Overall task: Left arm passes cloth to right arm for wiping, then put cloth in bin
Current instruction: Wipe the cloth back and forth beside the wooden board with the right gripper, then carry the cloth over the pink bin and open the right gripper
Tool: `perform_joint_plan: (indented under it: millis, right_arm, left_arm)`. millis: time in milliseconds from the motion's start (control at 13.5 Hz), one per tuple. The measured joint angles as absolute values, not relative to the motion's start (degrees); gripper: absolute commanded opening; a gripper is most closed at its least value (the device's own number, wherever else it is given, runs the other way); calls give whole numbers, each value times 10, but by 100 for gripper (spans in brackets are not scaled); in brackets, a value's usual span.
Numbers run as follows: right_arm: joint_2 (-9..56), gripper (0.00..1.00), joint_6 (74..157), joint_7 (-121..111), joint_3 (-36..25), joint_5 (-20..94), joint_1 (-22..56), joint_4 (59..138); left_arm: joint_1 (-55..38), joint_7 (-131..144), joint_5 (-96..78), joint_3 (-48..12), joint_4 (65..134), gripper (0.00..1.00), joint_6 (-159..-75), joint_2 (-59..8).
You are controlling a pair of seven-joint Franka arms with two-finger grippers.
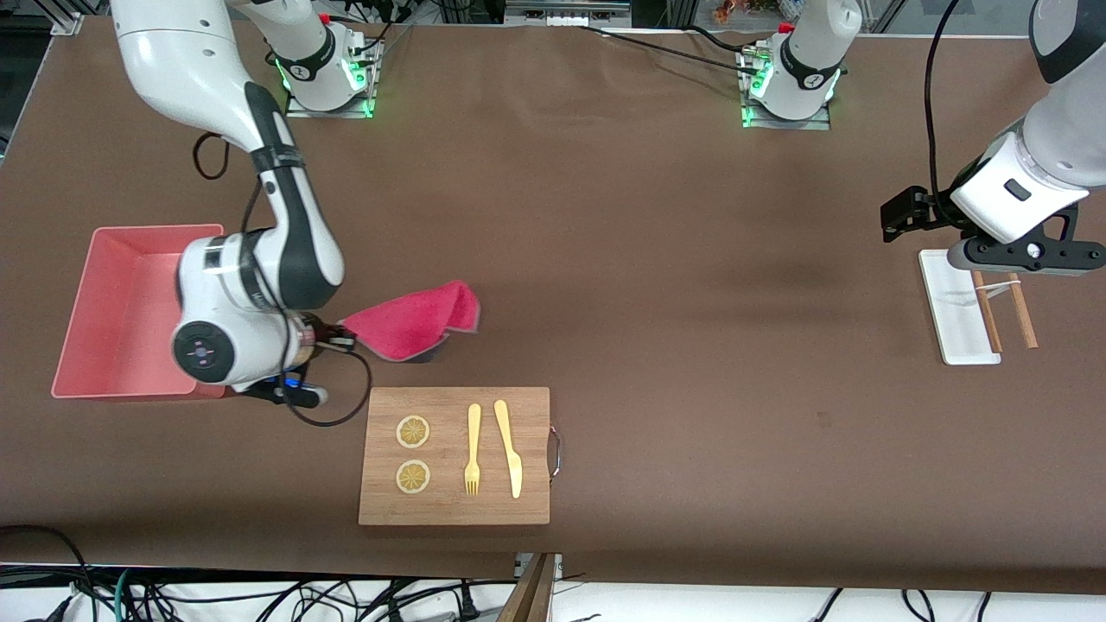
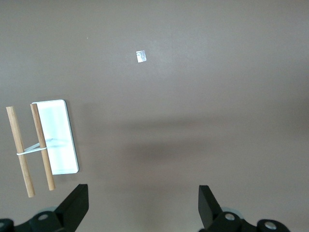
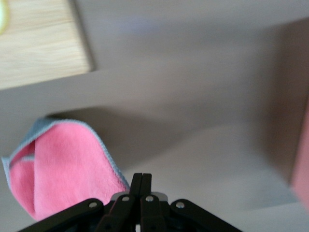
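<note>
The magenta-pink cloth (image 1: 415, 321) hangs folded from my right gripper (image 1: 343, 335), just above the table between the bin and the wooden board. In the right wrist view the right gripper (image 3: 143, 180) has its fingers pressed together on an edge of the cloth (image 3: 67, 169). The salmon-pink bin (image 1: 86, 345) stands at the right arm's end of the table, partly hidden by the right arm; its wall shows in the right wrist view (image 3: 301, 159). My left gripper (image 1: 1024, 259) hovers open and empty over the left arm's end of the table, by the white tray; its fingers stand wide apart in the left wrist view (image 2: 143, 198).
A wooden cutting board (image 1: 454, 510) nearer the front camera than the cloth carries two lemon slices (image 1: 413, 431), a yellow fork (image 1: 473, 449) and a yellow knife (image 1: 509, 447). A small flat white tray (image 1: 955, 311) with two wooden sticks (image 1: 1023, 311) lies below the left gripper.
</note>
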State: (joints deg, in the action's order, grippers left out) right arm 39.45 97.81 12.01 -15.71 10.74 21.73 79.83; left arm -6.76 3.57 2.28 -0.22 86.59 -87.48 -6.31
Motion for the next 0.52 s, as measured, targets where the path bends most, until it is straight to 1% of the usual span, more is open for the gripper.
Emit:
perform_joint_plan:
  millis: [74,222,370,518]
  right_arm:
    - [394,0,969,87,-177,107,217,798]
    - [384,0,955,63,-194,107,217,796]
    - [353,0,930,61,-196,107,221,790]
    - [308,0,877,61,-201,106,223,768]
  left_arm:
    - [-68,36,23,-2,866,100,-875,-63]
    - [-67,36,17,-2,866,100,-875,-64]
    - [-68,36,11,-2,866,100,-874,-67]
    - [-68,36,10,-2,866,100,-872,-70]
